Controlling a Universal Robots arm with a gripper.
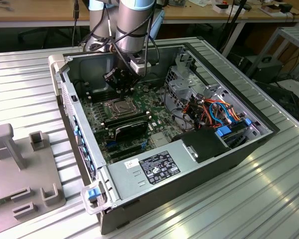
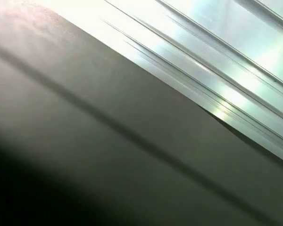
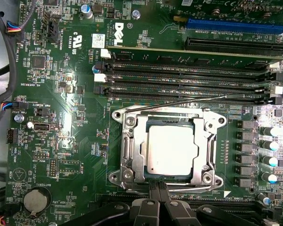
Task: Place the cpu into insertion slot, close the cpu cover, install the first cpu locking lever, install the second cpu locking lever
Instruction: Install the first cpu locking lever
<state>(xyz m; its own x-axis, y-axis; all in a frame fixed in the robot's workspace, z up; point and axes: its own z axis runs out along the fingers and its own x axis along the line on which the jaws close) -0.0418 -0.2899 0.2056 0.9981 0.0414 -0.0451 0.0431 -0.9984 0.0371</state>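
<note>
We see black gripper pinched shut, empty; silver-grey square cpu under dark-silver frame cover sits just beyond it, 1 wire lever farther.

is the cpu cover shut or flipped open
Shut. In the first wrist view the cpu cover lies flat around the cpu, whose silver top shows through the cut-out.

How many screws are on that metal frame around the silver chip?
4, at the cpu cover's corners: two screws by the memory slots, two by the tool, which may hide more.
</note>
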